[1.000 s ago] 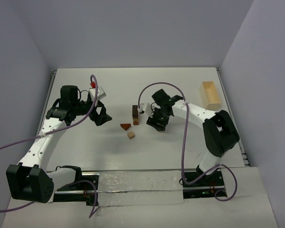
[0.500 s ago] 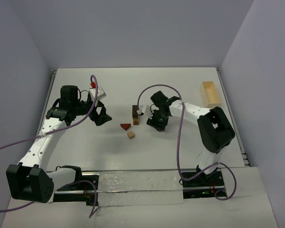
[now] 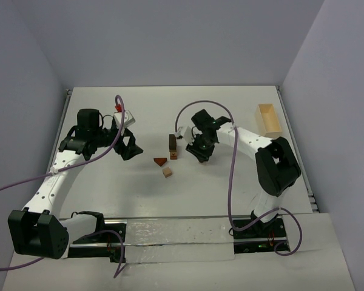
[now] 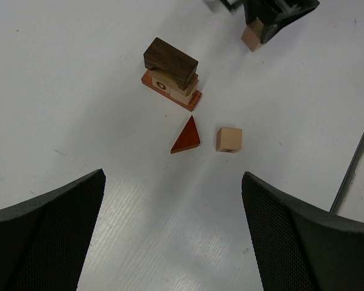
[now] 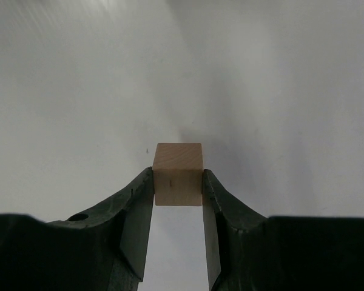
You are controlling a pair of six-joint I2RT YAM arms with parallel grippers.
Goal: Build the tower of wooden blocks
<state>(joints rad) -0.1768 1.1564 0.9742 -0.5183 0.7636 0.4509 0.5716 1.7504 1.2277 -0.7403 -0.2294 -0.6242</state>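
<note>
The wood block tower (image 3: 173,146) is a short stack near the table's middle: a reddish bar at the bottom, a tan block on it and a dark brown bar on top (image 4: 171,61). A red-brown wedge (image 4: 187,136) and a tan cube (image 4: 229,139) lie loose in front of the stack. Just right of the tower, my right gripper (image 5: 178,182) is shut on a second tan cube (image 5: 178,167), with a finger pressed on each side. That cube is held just above the table. My left gripper (image 4: 173,177) hangs wide open and empty, left of the blocks.
A pale wooden open box (image 3: 269,120) lies at the back right near the table's edge. The right arm's purple cable (image 3: 197,104) arcs over the table behind the tower. The table's metal edge (image 4: 355,163) shows in the left wrist view.
My right gripper has shifted a little toward the tower and its fingers have closed in on the tan cube. The left arm has not moved.
</note>
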